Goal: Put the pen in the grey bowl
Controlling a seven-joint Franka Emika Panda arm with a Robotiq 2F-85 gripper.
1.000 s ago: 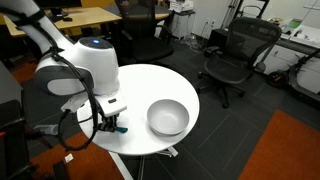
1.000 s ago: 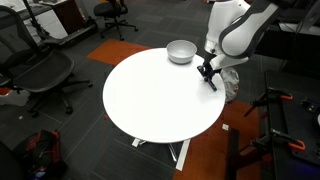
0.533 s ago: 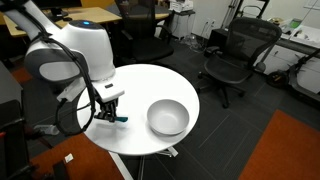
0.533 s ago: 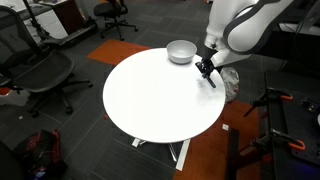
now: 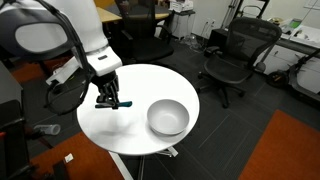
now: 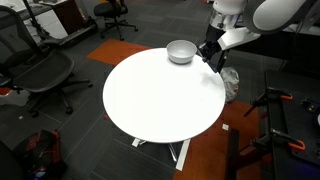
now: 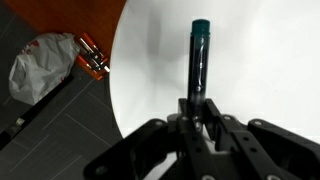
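My gripper (image 5: 107,100) is shut on the pen (image 5: 117,103), a short dark marker with a blue-teal end, and holds it lifted above the round white table (image 5: 140,85). In the wrist view the pen (image 7: 198,60) sticks out from between the shut fingers over the white table top. The light grey bowl (image 5: 167,117) stands on the table, apart from the gripper. In an exterior view the gripper (image 6: 210,55) hangs in the air close beside the bowl (image 6: 181,51).
Black office chairs (image 5: 234,55) stand around the table. In the wrist view a crumpled grey bag (image 7: 40,65) and an orange-handled tool (image 7: 93,55) lie on the dark floor beside the table edge. Orange carpet (image 5: 290,145) lies beyond.
The arm has risen and lifted the pen up off the table; the gripper now hangs higher. The bowl has not moved.
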